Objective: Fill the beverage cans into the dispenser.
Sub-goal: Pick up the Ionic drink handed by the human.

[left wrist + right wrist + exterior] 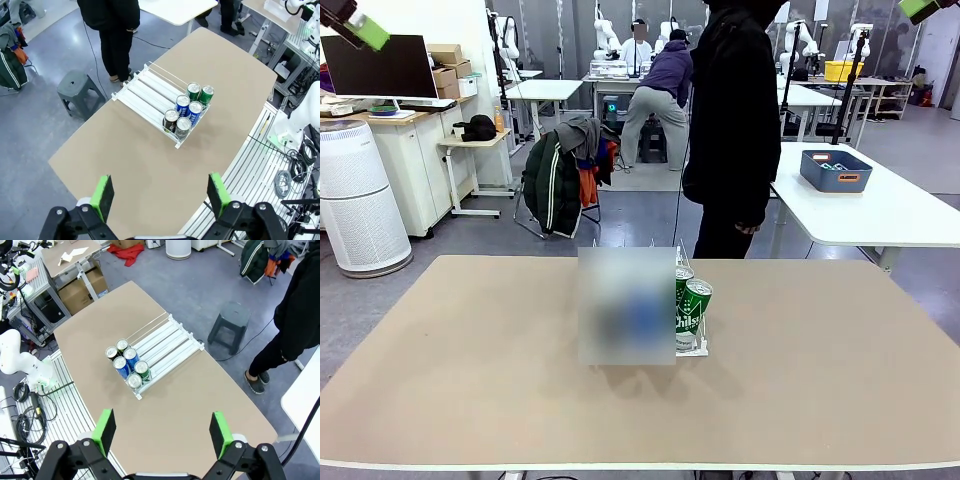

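Six cans (194,111) (two green, two blue, two dark) stand packed at one end of the clear three-lane dispenser (147,90), mid-table (125,165). Left gripper (160,181) and right gripper (162,422) hang high above the table, spread wide, gripping nothing.

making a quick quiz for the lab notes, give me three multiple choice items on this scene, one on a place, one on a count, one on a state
1. Relative to the person, which end of the dispenser holds the cans?
A) the nearest end
B) the farthest end
C) spread along all the lanes

2. How many cans are there?
A) four
B) six
C) nine

3. The left jaws are:
A) shut on a can
B) shut on nothing
C) open, holding nothing

Answers:
1 B, the lanes toward the person lie bare.
2 B, two green, two blue and two dark.
3 C, the pads stand wide apart high over the table.
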### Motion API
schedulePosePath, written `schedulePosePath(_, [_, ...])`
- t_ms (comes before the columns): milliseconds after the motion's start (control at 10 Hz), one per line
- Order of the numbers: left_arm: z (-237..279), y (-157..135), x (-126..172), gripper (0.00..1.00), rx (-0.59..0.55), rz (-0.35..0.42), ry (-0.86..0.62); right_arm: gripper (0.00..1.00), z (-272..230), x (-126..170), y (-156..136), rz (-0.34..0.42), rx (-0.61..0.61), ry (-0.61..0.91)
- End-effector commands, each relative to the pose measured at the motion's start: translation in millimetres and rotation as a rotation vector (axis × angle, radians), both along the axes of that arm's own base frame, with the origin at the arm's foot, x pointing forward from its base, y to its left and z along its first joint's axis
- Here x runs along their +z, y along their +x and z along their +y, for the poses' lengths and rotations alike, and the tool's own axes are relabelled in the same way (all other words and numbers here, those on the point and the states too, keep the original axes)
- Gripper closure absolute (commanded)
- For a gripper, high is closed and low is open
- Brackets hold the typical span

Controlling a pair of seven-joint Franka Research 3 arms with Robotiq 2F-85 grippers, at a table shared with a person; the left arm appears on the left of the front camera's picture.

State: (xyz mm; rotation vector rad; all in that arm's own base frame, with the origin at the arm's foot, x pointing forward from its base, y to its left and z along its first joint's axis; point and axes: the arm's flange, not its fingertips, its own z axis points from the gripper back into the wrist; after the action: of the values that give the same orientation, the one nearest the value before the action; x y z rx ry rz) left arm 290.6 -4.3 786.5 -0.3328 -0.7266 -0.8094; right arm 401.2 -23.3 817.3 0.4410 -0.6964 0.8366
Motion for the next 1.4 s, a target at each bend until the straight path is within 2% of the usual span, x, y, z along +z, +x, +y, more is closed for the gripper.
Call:
schedulePosePath(0, [7,5,14,0.00,-0.019,-0.007,0.029,0.00,-4,-4,4,-0.036,-0.005,-0.036])
schedulePosePath(500, [15,18,47,0.00,-0.051,-0.034,0.034,0.00,-19,-7,-1,-0.091,-0.040,-0.055])
schedulePosePath(700, [14,21,49,0.00,-0.056,-0.033,0.030,0.00,-21,-5,-2,-0.096,-0.052,-0.041])
schedulePosePath(800, [14,23,47,0.00,-0.043,-0.067,0.013,0.00,-20,-5,-2,-0.093,-0.052,-0.049])
schedulePosePath(900, [9,19,49,0.00,-0.022,-0.040,0.036,0.00,-17,-6,0,-0.083,-0.058,-0.059])
schedulePosePath(1000, [9,19,49,0.00,-0.022,-0.040,0.036,0.00,-23,4,1,-0.075,-0.045,-0.028])
schedulePosePath(1300, [9,19,49,0.00,-0.022,-0.040,0.036,0.00,-23,4,1,-0.075,-0.045,-0.028])
